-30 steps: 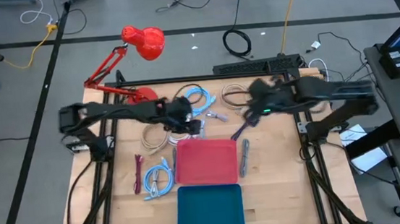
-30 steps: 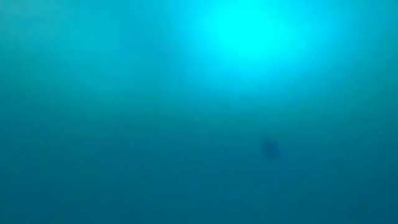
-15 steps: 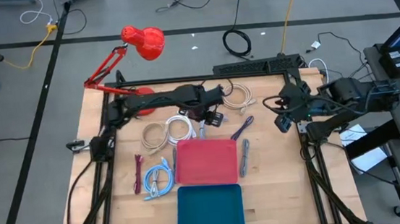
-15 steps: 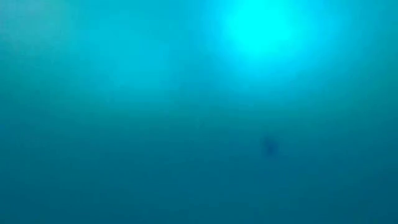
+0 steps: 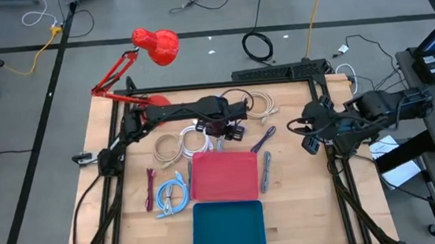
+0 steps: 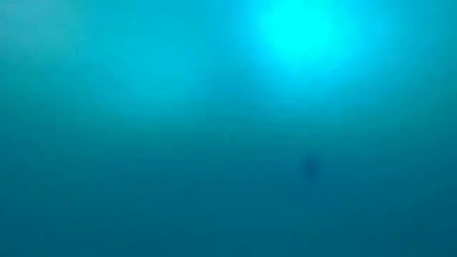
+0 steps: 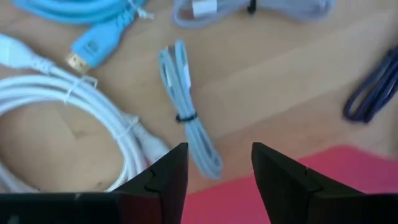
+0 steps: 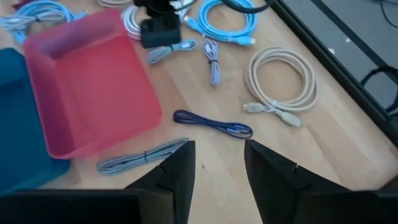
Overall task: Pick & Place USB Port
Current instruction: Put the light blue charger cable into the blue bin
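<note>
Hanging just above the table, the left gripper (image 7: 214, 171) is seen with its two dark fingers (image 7: 166, 177) parted and nothing between them; a small grey cable (image 7: 186, 112), folded and tied at its middle with a dark band, lies flat on the wood just ahead of the fingertips, not touched by them; beside it a white cable (image 7: 74, 102) is coiled, and a light blue cable (image 7: 93, 43) with a gold plug lies further off; the edge of the red tray (image 7: 298, 186) is close under the fingers.

From above, the left gripper (image 5: 230, 127) is placed near the far edge of the red tray (image 5: 224, 177), in the middle of the table (image 5: 303, 201); the grey cable cannot be made out clearly there; the teal tray (image 5: 228, 228) lies at the near side, touching the red one.

The right gripper (image 8: 214, 165) is held at the right side of the table, well apart from the trays; its fingers stand apart and are empty; before it a dark blue cable (image 8: 214, 126), a beige coil (image 8: 280, 81) and a grey bundle (image 8: 140, 155) beside the red tray (image 8: 93, 81) are seen.

A red lamp (image 5: 156, 47) stands at the far left corner; the low view gives only blue haze.
</note>
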`<state>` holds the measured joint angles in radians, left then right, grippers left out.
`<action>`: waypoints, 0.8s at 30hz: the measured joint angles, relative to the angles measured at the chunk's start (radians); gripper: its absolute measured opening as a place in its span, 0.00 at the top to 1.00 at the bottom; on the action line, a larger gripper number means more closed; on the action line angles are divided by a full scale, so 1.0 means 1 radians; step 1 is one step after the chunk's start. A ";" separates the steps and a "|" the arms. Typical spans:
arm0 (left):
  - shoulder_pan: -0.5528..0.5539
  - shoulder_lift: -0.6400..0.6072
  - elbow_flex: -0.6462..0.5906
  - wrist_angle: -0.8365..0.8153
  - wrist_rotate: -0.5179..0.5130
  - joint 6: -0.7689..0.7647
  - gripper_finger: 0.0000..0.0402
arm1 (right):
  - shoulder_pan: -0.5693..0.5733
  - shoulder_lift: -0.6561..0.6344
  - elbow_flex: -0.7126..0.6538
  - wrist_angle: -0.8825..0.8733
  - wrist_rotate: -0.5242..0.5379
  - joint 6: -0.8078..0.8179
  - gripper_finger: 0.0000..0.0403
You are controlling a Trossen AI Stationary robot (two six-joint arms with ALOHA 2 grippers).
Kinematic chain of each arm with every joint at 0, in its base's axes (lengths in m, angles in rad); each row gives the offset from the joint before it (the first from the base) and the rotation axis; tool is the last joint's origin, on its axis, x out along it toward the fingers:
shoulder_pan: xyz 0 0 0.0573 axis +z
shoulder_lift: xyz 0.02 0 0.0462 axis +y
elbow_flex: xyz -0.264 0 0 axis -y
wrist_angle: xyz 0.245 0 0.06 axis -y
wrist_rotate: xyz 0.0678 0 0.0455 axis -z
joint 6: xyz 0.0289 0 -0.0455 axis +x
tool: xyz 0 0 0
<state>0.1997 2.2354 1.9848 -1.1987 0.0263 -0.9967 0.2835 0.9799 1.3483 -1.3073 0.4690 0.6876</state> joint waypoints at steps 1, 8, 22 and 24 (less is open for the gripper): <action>0.000 0.005 0.000 0.001 -0.007 -0.006 0.55 | 0.005 -0.004 0.000 0.008 0.001 -0.001 0.68; -0.001 0.066 -0.001 0.005 -0.003 -0.017 0.55 | 0.033 -0.018 0.000 0.049 0.001 -0.011 0.68; -0.009 0.152 0.001 0.003 -0.012 -0.046 0.70 | 0.093 -0.031 0.000 0.089 -0.002 0.024 0.68; -0.012 0.144 -0.001 -0.003 -0.029 -0.032 0.84 | 0.097 -0.031 0.000 0.089 0.000 0.025 0.68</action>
<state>0.1872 2.3793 1.9842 -1.2017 -0.0025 -1.0285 0.3802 0.9493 1.3487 -1.2182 0.4691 0.7121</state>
